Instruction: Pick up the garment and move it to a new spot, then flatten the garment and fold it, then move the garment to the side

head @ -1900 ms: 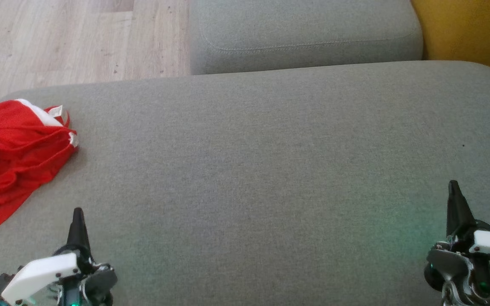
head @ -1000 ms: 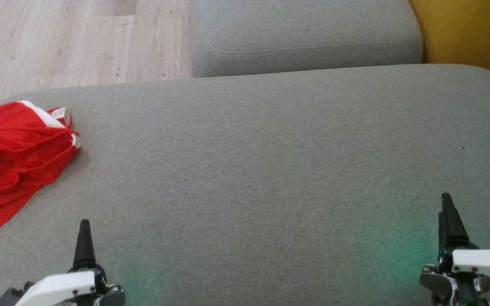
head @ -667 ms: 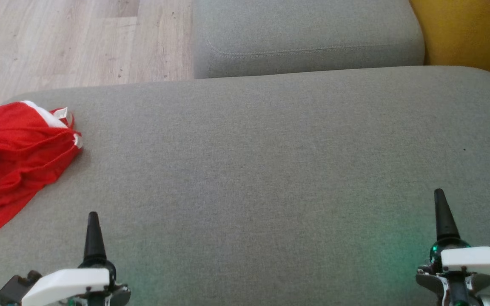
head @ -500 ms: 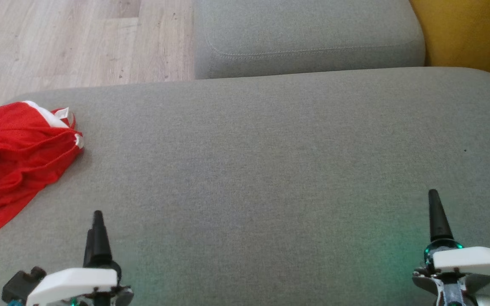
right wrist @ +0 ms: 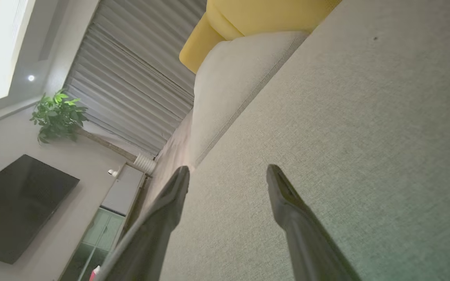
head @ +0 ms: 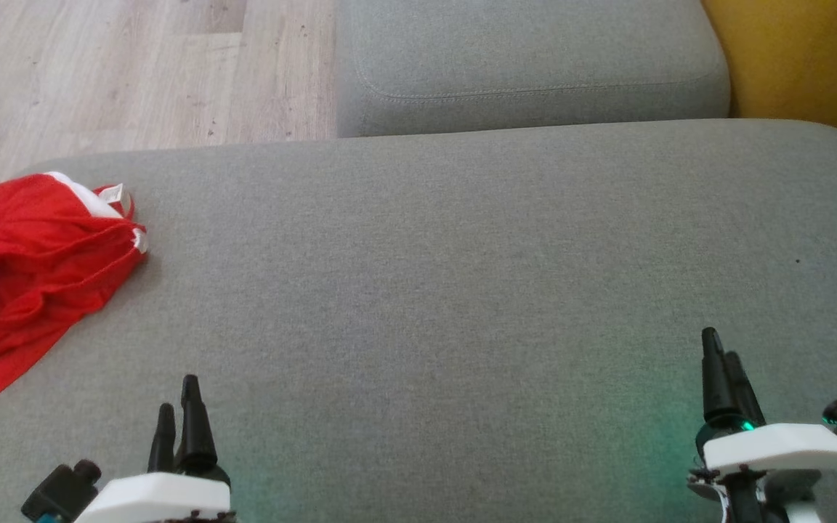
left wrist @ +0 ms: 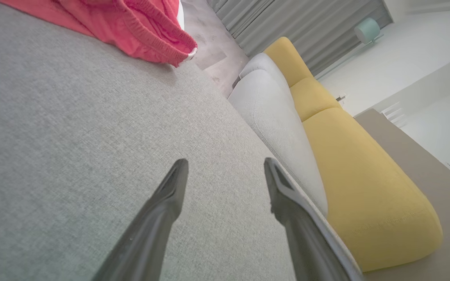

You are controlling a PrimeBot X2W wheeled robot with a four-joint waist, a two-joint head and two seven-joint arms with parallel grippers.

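A crumpled red garment (head: 22, 269) with white trim lies at the far left of the grey cushion (head: 447, 276), partly cut off by the head view's left edge. In the left wrist view the garment (left wrist: 131, 27) sits at the top left, well beyond the fingers. My left gripper (head: 177, 414) hovers low at the front left, open and empty, to the right of and nearer than the garment. At the front right my right gripper (head: 720, 363) is open with nothing between its fingers, over bare cushion.
A second grey cushion (head: 527, 65) lies beyond the main one, with a yellow cushion (head: 803, 58) at the far right. Wooden floor (head: 113, 65) shows at the top left past the cushion's edge. A dark screen (right wrist: 14, 207) and a plant (right wrist: 57, 115) stand in the room.
The head camera has shifted a little, sliding the scene right and down. Both wrists have rolled, so each gripper now shows two fingertips side by side instead of one.
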